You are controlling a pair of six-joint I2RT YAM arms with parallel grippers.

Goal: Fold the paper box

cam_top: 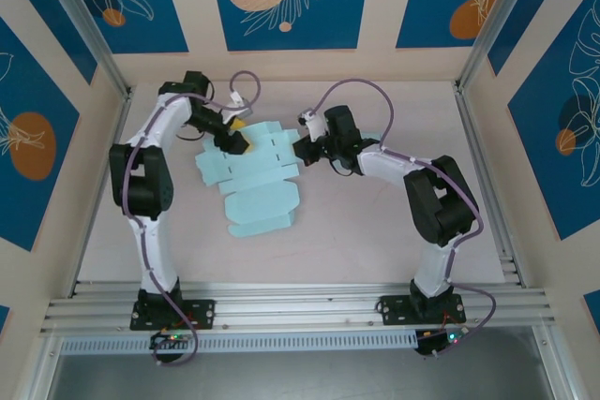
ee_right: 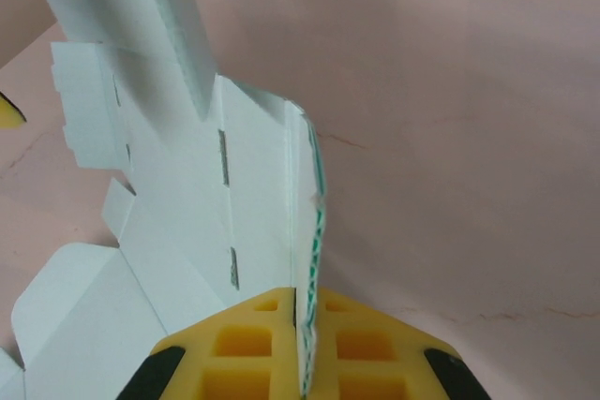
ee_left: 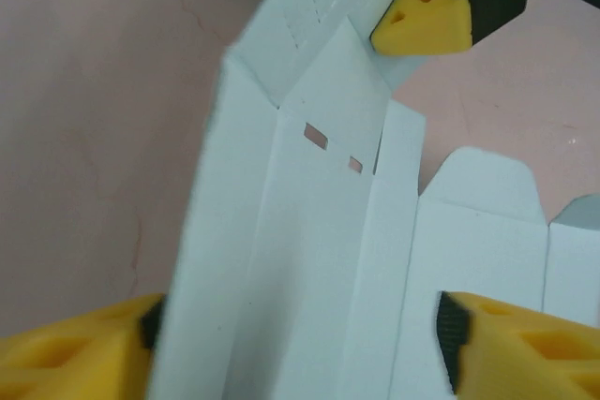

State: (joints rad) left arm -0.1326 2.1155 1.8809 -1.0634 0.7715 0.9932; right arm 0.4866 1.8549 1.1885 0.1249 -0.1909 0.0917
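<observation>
Still early in the folding: the right gripper point(ee_right: 302, 325) pinches the paper box point(cam_top: 258, 185) edge, and the left gripper point(ee_left: 300, 325) is spread around a flap in the upper middle. Next, squeeze and lift it

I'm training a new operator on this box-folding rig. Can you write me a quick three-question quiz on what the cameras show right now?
1. True or false: the right gripper is shut on an edge of the paper box.
2. Pick one. The left gripper is: A) shut on nothing, away from the box; B) open, with a panel of the box between its jaws; C) holding a pen.
3. Fill in: the fingers of both grippers are ___ in colour.

Key: 1 true; 2 B; 3 yellow.
</observation>
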